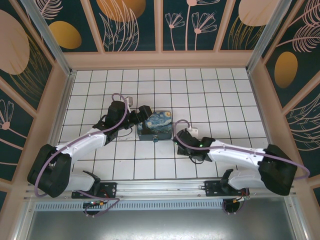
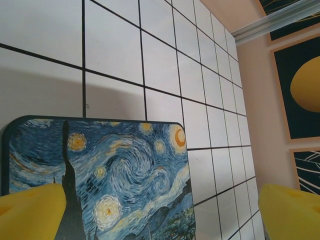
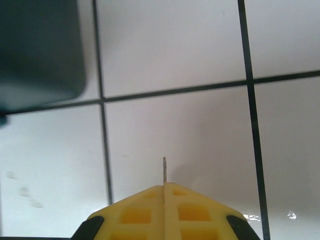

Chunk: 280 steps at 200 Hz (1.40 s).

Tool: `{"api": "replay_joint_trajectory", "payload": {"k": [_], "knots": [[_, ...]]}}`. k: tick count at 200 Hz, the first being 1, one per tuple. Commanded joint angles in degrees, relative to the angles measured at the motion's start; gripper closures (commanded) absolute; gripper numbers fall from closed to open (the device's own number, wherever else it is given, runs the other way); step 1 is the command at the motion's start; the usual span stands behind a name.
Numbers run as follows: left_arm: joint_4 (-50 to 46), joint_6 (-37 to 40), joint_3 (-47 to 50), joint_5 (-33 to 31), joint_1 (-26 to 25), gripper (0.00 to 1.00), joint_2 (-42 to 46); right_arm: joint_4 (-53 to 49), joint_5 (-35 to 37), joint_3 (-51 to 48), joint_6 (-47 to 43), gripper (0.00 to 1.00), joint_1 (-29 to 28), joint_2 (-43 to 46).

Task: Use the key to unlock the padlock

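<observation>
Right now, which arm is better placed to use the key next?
Right. The right gripper is shut on a thin metal sliver, apparently the key, sticking out at its tip. The left gripper is open over the painted box, holding nothing.

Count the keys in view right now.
1. The key sticks out edge-on, a thin metal sliver, from between the shut right gripper's fingers; others may be hidden beneath the arms.

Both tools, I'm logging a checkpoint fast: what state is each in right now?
Left tool: open, holding nothing.
Right tool: closed on what looks like the key, a thin metal sliver seen edge-on.
</observation>
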State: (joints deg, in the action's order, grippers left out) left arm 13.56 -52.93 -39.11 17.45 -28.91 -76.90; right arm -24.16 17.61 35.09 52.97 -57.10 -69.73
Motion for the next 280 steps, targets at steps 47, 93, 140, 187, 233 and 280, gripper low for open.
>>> {"api": "replay_joint_trajectory", "payload": {"k": [47, 93, 140, 187, 233, 280], "knots": [[4.5, -3.5, -0.6, 2.4, -0.4, 0.02, -0.1, 1.2, -4.2, -1.3, 0.3, 1.00, 3.9, 8.5], [9.4, -9.0, 1.3, 4.6, -1.0, 0.01, 0.4, 4.6, -6.7, 2.4, -0.3, 1.00, 5.3, 9.1], [16.5, -19.5, 2.2, 5.5, -2.6, 0.02, 1.4, 10.2, -7.9, 9.3, -0.4, 1.00, 7.9, 6.9], [27.8, -32.9, 3.5, 4.6, -4.0, 0.06, -0.3, 17.3, -8.5, 16.8, 0.5, 1.00, 9.8, 1.7], [37.1, -41.7, 4.4, 2.5, -4.4, 0.08, -1.9, 24.6, -9.9, 20.6, 2.7, 1.00, 10.1, -3.6], [45.1, -49.1, 6.7, 0.3, -4.5, 0.11, -3.5, 30.8, -10.8, 21.0, 5.4, 1.00, 10.0, -6.8]]}}
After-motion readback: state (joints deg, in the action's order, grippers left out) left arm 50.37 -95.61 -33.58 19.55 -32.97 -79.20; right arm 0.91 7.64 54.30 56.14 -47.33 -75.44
